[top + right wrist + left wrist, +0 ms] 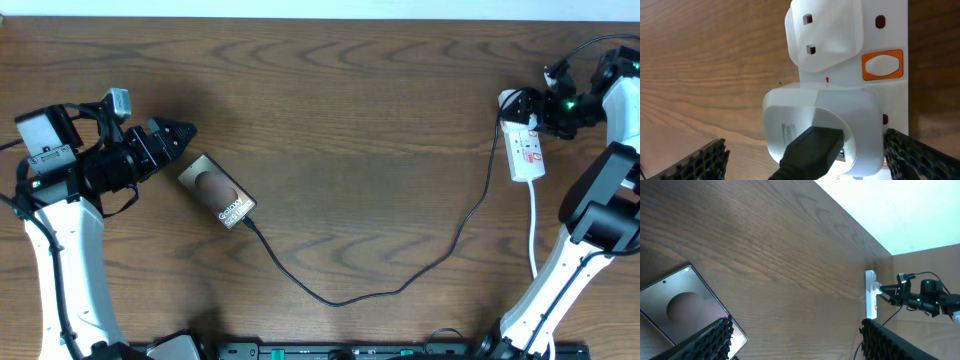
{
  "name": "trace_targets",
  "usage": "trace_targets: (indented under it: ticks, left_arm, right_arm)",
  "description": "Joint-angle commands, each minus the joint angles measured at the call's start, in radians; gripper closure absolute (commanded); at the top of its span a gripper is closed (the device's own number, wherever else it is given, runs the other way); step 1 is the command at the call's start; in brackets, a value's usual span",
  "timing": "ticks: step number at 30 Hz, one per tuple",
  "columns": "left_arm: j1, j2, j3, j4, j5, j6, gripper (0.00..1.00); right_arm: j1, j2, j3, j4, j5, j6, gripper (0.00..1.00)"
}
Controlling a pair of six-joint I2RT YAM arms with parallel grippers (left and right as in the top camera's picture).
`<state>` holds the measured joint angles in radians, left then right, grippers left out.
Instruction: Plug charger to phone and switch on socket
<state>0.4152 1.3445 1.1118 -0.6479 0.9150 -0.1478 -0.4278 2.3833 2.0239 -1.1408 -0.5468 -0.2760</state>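
Your left gripper point(796, 326) is standing with its jaws spread wide and gripping nothing; bare table point(790, 240) is showing between the two ribbed pads point(710, 341). In the wrist view one pad is overlapping the near corner of the phone point(677, 305), but you cannot tell whether it is touching. From overhead, this gripper is hovering just beside the phone's upper-left end and pointing past it.

The phone is lying flat and diagonal on the left part of the table, with its white lettering at the lower-right end. The plug tip point(247, 224) of the charger point(340, 298) is sitting at that same end, against the phone's edge.

Your right gripper point(805, 142) is likewise standing released. Its pads are straddling a white adapter point(840, 110) seated in the socket point(892, 45). Wood is showing between one pad and the adapter. The other pad is sitting just beside the adapter's far edge, and contact there cannot be judged. The charger's black cable is leaving the adapter toward the camera. Beyond the adapter, the next outlet is sitting empty, and an orange-red switch point(882, 65) is lying alongside it; its position is not readable.

From overhead, the socket is lying at the far right of the table, well apart from the phone. Its white cord point(533, 225) is trailing toward the near edge. The charger is sagging in a long loop across the table between phone and socket.
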Motion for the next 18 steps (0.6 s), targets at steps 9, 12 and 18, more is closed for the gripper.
trace_targets:
  ticks: [9,12,18]
  left_arm:
    - [-0.002,-0.003,-0.001,-0.002,0.008,0.024,0.2]
    - [-0.002,-0.003,-0.001,-0.002,0.008,0.024,0.2]
    - [-0.002,-0.003,-0.001,-0.003,0.008,0.024,0.2]
  right_arm:
    - [0.046,0.043,-0.068,-0.019,-0.058,0.018,0.01]
    - [0.045,0.043,-0.063,-0.024,-0.019,0.024,0.01]
    - [0.043,0.043,0.006,-0.065,0.007,0.036,0.01]
